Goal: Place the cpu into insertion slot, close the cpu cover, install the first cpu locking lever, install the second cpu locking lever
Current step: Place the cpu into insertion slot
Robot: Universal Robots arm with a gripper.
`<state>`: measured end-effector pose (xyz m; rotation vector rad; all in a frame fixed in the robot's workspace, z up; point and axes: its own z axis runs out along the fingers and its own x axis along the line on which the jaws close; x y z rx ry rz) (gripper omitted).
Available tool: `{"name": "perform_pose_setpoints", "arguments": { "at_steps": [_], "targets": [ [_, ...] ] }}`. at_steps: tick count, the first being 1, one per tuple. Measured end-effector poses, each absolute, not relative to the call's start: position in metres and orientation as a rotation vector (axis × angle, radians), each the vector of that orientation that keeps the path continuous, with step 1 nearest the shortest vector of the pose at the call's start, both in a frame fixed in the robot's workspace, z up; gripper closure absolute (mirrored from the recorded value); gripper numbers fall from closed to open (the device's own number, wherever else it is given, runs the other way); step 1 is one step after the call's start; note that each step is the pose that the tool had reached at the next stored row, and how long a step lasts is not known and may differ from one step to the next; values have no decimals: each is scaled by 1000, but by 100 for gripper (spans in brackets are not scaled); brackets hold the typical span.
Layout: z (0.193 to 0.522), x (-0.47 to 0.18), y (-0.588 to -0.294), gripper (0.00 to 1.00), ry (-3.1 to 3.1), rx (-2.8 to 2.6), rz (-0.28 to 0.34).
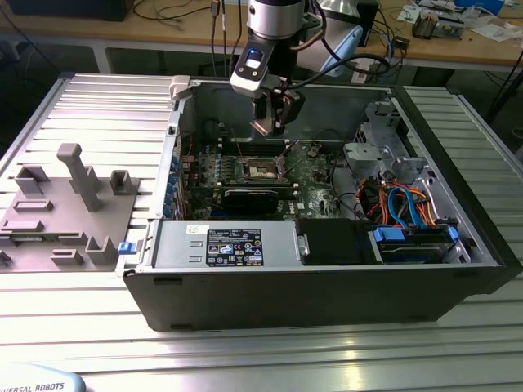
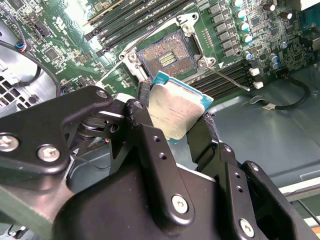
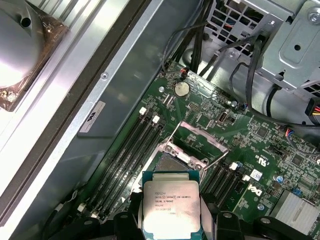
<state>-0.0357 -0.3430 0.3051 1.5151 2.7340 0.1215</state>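
Silver ribbed aluminium desk, slats running across. An open black-and-grey metal computer case lies on its side mid-desk, open face up. A flat grey plastic fixture plate with upright holders sits on the desk at the exterior view's left, just beside the case. A small blue plastic piece sits between plate and case. A rounded pale blue-white object is at the desk's near edge, exterior view's left.

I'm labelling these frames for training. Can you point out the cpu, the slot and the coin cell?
cpu (image 2: 177, 112): second wrist view, middle of its metal top.
slot (image 2: 167, 57): second wrist view, its tan contact centre.
coin cell (image 3: 181, 89): first wrist view, middle of its round face.
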Motion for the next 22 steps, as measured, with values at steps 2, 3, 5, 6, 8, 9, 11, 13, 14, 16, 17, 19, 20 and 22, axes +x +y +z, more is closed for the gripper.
{"name": "perform_pose_setpoints", "arguments": {
  "at_steps": [2, 3, 5, 6, 8, 9, 11, 13, 14, 16, 17, 19, 20, 22],
  "targets": [
    [305, -36, -343, 46, 2731, 1520, 121],
    [305, -36, -343, 46, 2731, 1521, 121],
    [305, -36, -343, 46, 2729, 1524, 121],
    [304, -36, -343, 46, 2728, 1526, 121],
    [304, -36, -343, 46, 2725, 1530, 121],
    [304, -36, -343, 46, 2724, 1531, 121],
    [304, -36, -343, 46, 2722, 1535, 121],
    [304, -36, -343, 46, 2718, 1542, 121],
    [304, -36, -343, 46, 2717, 1544, 121],
    [304, -36, -343, 46, 2713, 1550, 121],
    [304, -36, -343, 46, 2712, 1552, 121],
    [304, -36, -343, 46, 2709, 1558, 121],
    [304, -36, -343, 46, 2708, 1559, 121],
    [304, -36, -343, 46, 2706, 1562, 121]
  ]
}}
